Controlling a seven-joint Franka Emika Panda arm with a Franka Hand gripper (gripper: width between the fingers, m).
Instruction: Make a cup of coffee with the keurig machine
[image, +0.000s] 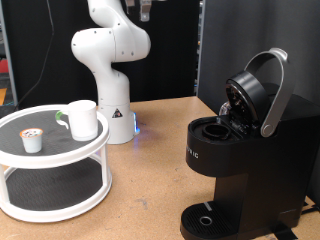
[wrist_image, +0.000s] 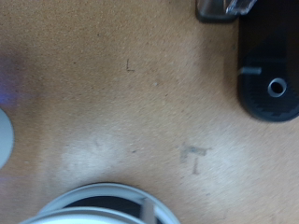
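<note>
The cup (image: 83, 119), a white mug with a partly green handle, stands on the top tier of a white round two-tier stand (image: 50, 150) at the exterior view's left. A small white pod (image: 33, 140) with a coloured lid sits beside it on the same tier. The keurig machine (image: 235, 150) is at the right, black, its silver-handled lid (image: 262, 90) raised and the pod chamber exposed. Its round drip tray (image: 205, 220) is bare. My gripper (image: 147, 8) is high above the table, only its lower part showing at the top edge, far from cup and machine. The wrist view looks down on the keurig machine (wrist_image: 266, 56) and the stand's rim (wrist_image: 93, 201); a fingertip shows at its top edge.
The white arm base (image: 108, 70) stands behind the stand, a blue light at its foot. Brown tabletop (image: 150, 170) lies between the stand and the machine. A dark curtain hangs behind the machine at the back right.
</note>
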